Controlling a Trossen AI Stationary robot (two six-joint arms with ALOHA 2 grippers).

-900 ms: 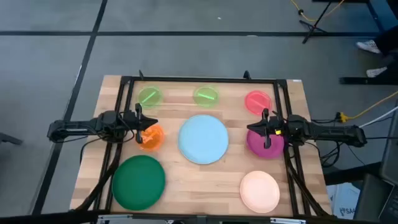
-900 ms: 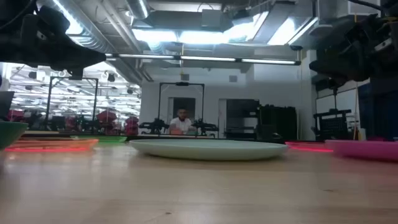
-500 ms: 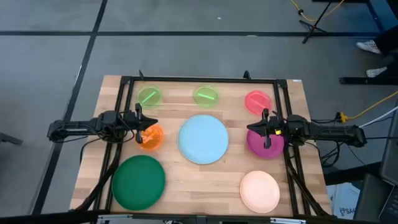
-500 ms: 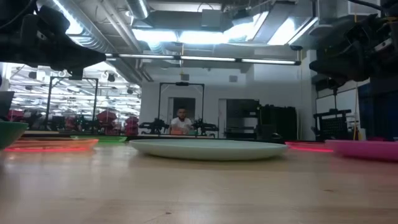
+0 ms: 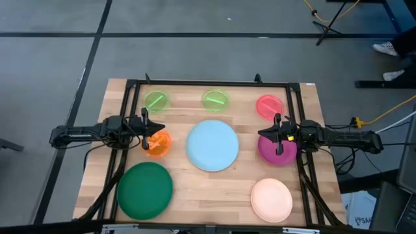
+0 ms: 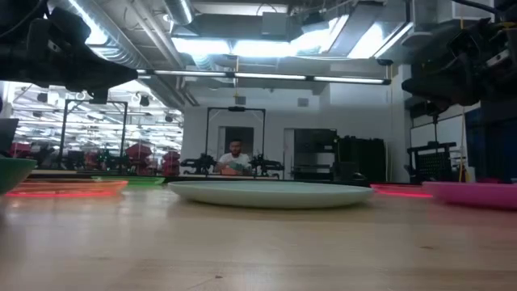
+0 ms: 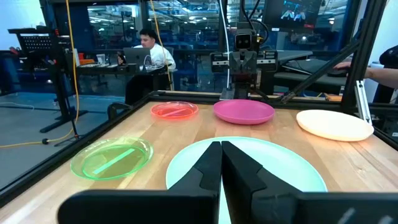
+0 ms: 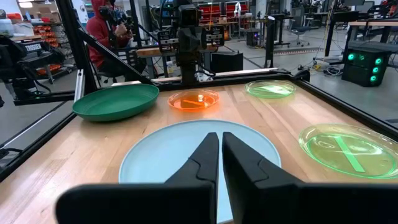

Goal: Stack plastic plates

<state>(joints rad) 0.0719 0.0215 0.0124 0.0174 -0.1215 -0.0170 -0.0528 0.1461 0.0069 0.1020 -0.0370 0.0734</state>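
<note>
Eight plates lie flat on the wooden table. Along the far side are two lime green ones (image 5: 156, 101) (image 5: 215, 100) and a pink one (image 5: 269, 105). The middle row holds the orange plate (image 5: 158, 143), the light blue plate (image 5: 212, 145) and the magenta plate (image 5: 276, 148). Near me are the dark green plate (image 5: 145, 190) and the peach plate (image 5: 271, 199). My left gripper (image 5: 147, 130) hovers shut over the orange plate's far edge, its fingers (image 7: 211, 163) pointing at the light blue plate (image 7: 280, 162). My right gripper (image 5: 277, 134) hovers shut above the magenta plate, facing the light blue plate (image 8: 155, 158).
A black frame (image 5: 208, 84) runs around the table's far, left and right sides. Both arms hang well above the tabletop in the low view (image 6: 48, 48) (image 6: 460, 65). Bare wood lies between the plates. People sit at benches in the room beyond (image 6: 235, 158).
</note>
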